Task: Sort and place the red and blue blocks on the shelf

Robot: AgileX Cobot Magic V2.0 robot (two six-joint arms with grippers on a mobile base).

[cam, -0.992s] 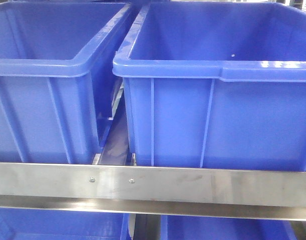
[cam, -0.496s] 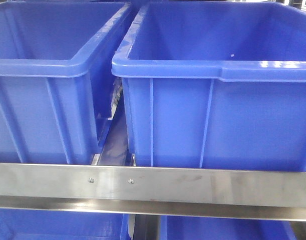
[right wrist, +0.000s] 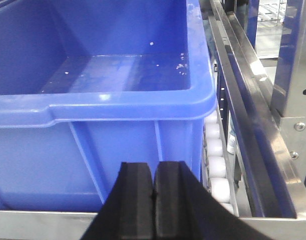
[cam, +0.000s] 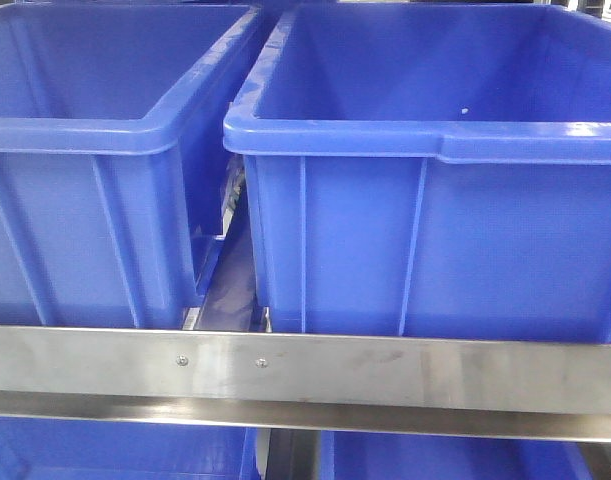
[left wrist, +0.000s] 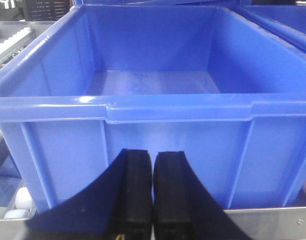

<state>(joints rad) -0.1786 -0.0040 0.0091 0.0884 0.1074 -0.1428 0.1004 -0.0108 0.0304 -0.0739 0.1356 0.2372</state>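
Note:
The red and blue blocks are out of view in every frame. The shelf shows as a brushed-steel front rail (cam: 405, 370) with two screws, and its white rollers (right wrist: 216, 165) run beside a bin. My left gripper (left wrist: 153, 154) is shut with nothing between its black fingers, just in front of a large blue bin (left wrist: 158, 107) whose inside is bare. My right gripper (right wrist: 153, 165) is likewise shut and empty, facing the front wall of another blue bin (right wrist: 117, 107).
Two large dark-blue bins (cam: 95, 130) (cam: 435, 140) stand side by side on the rack with a narrow gap (cam: 230, 270) between them. More blue bins (cam: 115, 450) sit on the level below. A steel upright (right wrist: 293, 100) stands at the right.
The view has shifted very slightly between one second ago and now; the bins and rail stand as before.

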